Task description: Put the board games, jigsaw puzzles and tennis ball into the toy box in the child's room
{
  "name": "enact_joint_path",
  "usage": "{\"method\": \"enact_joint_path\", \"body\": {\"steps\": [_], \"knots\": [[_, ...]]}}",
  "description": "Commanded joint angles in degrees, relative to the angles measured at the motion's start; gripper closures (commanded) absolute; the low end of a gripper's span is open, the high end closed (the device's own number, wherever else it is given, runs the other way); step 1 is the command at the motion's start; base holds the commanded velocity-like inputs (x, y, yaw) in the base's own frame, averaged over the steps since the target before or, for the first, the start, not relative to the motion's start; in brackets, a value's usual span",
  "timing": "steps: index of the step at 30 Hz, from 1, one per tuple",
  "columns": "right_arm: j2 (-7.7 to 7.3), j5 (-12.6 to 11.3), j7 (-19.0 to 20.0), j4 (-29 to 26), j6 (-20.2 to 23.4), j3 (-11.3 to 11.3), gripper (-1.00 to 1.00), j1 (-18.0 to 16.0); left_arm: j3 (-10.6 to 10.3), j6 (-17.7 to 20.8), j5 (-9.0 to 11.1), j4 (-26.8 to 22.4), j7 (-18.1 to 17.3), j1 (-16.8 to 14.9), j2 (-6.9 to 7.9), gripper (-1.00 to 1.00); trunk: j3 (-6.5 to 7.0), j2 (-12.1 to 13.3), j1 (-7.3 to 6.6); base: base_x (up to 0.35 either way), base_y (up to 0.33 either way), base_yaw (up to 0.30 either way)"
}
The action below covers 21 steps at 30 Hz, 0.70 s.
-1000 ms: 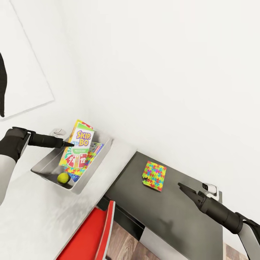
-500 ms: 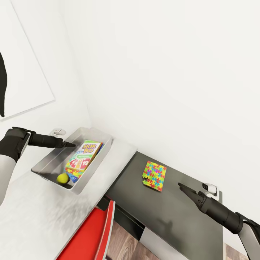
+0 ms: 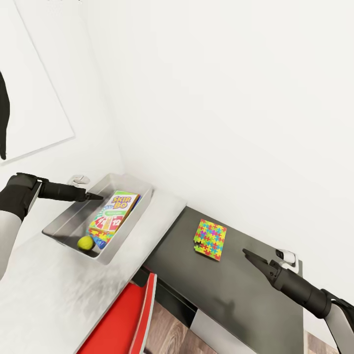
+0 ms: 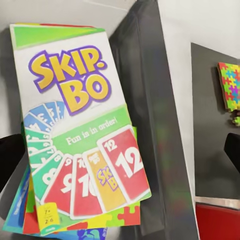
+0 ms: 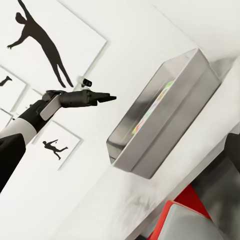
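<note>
Pale desk top (image 3: 59, 295): toy box (image 3: 69, 223) holding Skip-Bo box (image 3: 114, 212) flat, long axis toward wall; left gripper (image 3: 98, 197) wide open above, empty.

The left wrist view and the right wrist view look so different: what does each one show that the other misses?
The left wrist view looks down on the Skip-Bo box lying in the toy box, with a jigsaw puzzle on the dark wing beyond. The right wrist view sees the left gripper above the toy box, and black silhouette prints on the wall. Both share the toy box, the pale table top and the red chair.
</note>
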Motion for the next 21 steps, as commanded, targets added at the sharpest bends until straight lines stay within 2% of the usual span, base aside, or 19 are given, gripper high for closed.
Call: {"method": "enact_joint_path", "body": {"steps": [1, 9, 12, 17, 21], "knots": [[-0.02, -0.3, 0.0, 0.0, 0.4, 0.0, -1.00, 0.0, 0.1, 0.5, -0.4, -0.1, -0.4, 0.0, -0.01, -1.00, -0.06, -0.1, 0.03, 0.000, 0.000, -0.065], [-0.03, -0.3, 0.2, 0.0, 0.4, 0.0, -1.00, 0.0, 0.4, 0.6, -0.3, -0.1, -0.7, 0.0, 0.09, -1.00, 0.50, -0.1, 0.03, 0.000, 0.000, -0.138], [-0.03, -0.3, 0.8, 0.0, 0.4, 0.0, -1.00, 0.0, 0.6, 0.7, -0.3, -0.1, -2.4, 0.0, 0.15, -1.00, 0.73, -0.1, 0.03, 0.000, 0.000, -0.163], [-0.03, -0.3, 2.4, 0.0, 0.3, -0.1, -1.00, 0.0, 2.2, 1.0, -0.5, -0.4, -8.7, -0.1, 0.27, -1.00, 1.13, -0.1, 0.03, 0.000, 0.000, -0.167], [-0.03, -0.3, 3.2, 0.0, 0.3, -0.6, -1.00, 0.0, 3.3, 1.6, -0.5, -0.7, -12.4, -0.1, 0.40, -1.00, 1.45, -0.1, 0.03, 0.000, 0.000, -0.168]]}}
